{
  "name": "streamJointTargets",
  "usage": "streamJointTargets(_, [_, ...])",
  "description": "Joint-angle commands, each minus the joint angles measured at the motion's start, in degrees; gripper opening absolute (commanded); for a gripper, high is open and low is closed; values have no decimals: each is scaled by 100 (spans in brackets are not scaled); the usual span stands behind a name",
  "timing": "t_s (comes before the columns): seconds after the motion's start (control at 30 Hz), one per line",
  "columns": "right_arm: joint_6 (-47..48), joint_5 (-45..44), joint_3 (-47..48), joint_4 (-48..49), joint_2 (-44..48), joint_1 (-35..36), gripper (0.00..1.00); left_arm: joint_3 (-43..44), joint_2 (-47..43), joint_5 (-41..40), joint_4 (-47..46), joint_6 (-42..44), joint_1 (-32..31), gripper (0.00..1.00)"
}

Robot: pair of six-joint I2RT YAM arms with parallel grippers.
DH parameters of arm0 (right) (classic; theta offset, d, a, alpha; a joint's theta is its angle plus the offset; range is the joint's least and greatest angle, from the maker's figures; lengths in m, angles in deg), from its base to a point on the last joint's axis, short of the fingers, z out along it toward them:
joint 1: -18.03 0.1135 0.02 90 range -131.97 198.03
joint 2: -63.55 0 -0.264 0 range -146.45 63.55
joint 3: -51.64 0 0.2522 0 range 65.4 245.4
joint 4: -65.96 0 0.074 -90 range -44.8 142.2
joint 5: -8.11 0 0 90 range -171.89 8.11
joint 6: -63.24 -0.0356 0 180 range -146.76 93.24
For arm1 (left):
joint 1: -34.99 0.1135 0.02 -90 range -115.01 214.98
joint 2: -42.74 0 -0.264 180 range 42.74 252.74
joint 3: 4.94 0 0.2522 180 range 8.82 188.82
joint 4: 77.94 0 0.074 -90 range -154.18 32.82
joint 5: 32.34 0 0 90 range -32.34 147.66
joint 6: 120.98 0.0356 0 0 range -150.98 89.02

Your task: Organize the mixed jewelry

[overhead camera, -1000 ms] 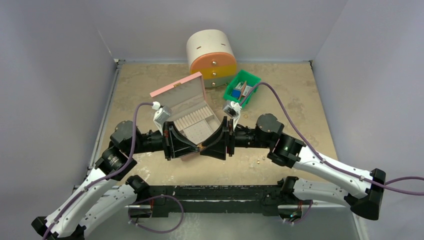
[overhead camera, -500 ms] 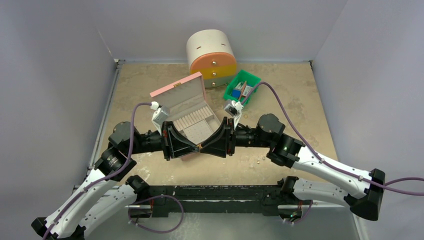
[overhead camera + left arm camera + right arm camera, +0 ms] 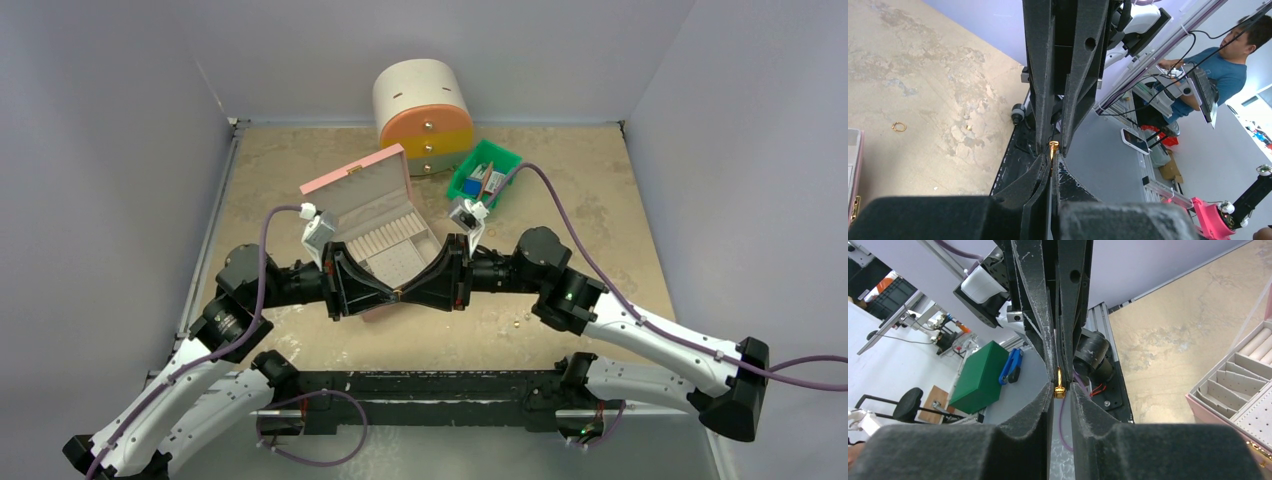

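Nearest, at four o'clock of my joined tips, gold specks [image 3: 517, 322] lie loose on the counter [image 3: 600, 220].

My two pincers meet tip to tip in the air, about over the near edge of the box.
- Left pincer [image 3: 1050, 162]: clenched on a gold stud [image 3: 1059, 382], which juts from its tips.
- Right pincer [image 3: 1062, 395]: jaws narrowly apart, flanking the stud's free end. A gap shows on one side, so I judge the stud not gripped there.

Step in hand: handover, left to right.

At twelve o'clock the pink jewellery box [image 3: 352, 178] lies open, its dividers exposed.

Next move requires my right pincer to nip the stud firmly before my left releases it. It can then go to the box. The piece is minute, and any slack would likely drop it.
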Motion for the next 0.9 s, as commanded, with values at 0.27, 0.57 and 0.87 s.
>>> streamJointTargets(0.27, [-95, 152, -97, 463, 58, -30, 0, -33, -35, -34, -225, -50, 11, 0])
streamJointTargets(0.57, [7, -173, -64, 204, 186, -30, 0, 234, -135, -817, 666, 469, 12, 40])
streamJointTargets(0.87, [590, -1503, 643, -1574, 28, -33, 0, 490, -467, -2942, 1724, 929, 6, 62])
